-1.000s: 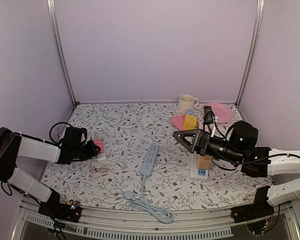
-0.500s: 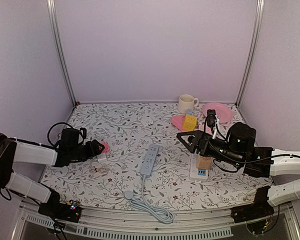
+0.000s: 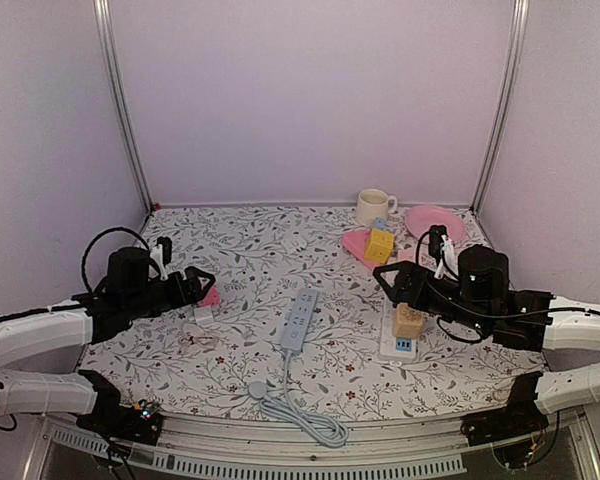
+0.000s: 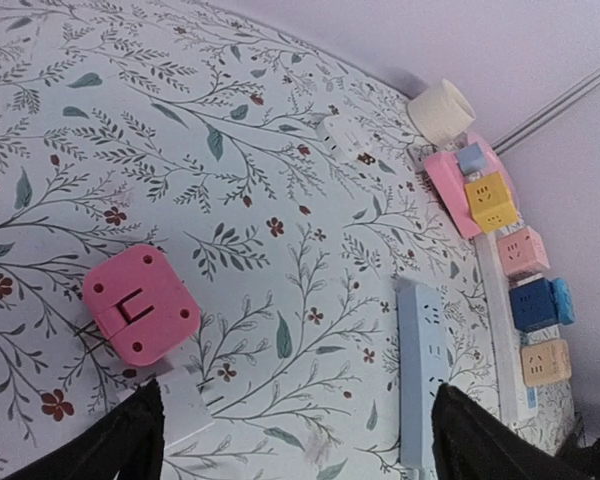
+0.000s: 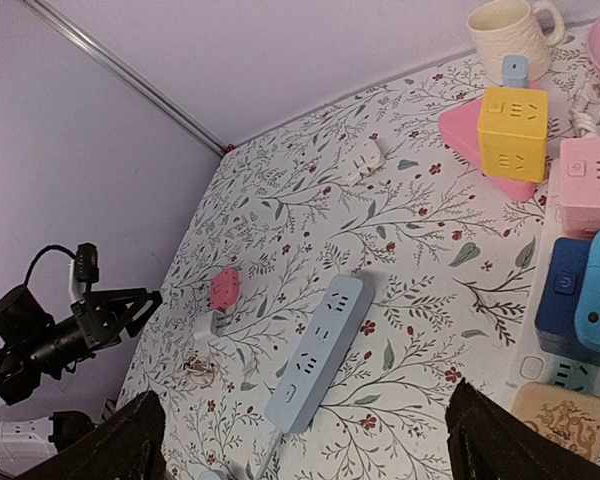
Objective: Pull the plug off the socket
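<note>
The pink plug (image 3: 209,296) lies loose on the flowered cloth at the left, its metal prongs showing in the left wrist view (image 4: 140,305). It is plugged into nothing. My left gripper (image 3: 193,283) hovers just left of it, open, with nothing between its jaws (image 4: 300,445). The pale blue socket strip (image 3: 299,320) lies mid-table, all its outlets bare (image 5: 318,350). My right gripper (image 3: 388,285) hangs open over the right side, empty (image 5: 310,445).
A small white plug (image 4: 185,400) lies beside the pink one. A white strip (image 3: 398,340) at the right carries several cube adapters. A cream mug (image 3: 374,206), pink plate (image 3: 435,222) and yellow cube (image 3: 379,244) stand behind it. The blue strip's cable (image 3: 300,415) coils near the front edge.
My left gripper has opened and let go of the pink plug, which now lies on the cloth. Both arms have shifted, the right one drawing back to the right.
</note>
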{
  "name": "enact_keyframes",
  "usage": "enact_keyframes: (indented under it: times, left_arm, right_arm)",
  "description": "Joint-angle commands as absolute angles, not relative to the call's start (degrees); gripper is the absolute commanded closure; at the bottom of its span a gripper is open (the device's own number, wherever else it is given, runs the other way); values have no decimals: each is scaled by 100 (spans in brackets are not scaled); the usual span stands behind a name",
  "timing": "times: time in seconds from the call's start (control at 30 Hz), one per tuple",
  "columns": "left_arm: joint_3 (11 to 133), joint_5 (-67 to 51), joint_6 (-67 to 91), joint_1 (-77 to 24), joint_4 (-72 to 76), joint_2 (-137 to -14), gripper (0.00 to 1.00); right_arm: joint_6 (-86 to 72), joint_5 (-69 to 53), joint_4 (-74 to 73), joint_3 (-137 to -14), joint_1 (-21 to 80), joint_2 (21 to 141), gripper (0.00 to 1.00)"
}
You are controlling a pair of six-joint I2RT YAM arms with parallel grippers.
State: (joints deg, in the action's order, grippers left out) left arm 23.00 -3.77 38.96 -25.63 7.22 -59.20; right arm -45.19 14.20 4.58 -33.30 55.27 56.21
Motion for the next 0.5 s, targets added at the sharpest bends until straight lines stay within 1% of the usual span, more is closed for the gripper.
enact_keyframes:
  times: [0.0, 0.27, 0.47]
  left_arm:
    - [2522, -17, 3910, -3120, 282, -5562, 7]
    - [2684, 289, 4162, -4104, 341, -5452, 7]
    - [2882, 471, 4286, -4730, 511, -5639, 7]
  right_arm:
    - [-4591, 1439, 0, -3033, 4990, 5320, 1]
    - [-4663, 273, 394, -2324, 3704, 4866, 1]
    - [-4712, -771, 1019, -1866, 2756, 4822, 1]
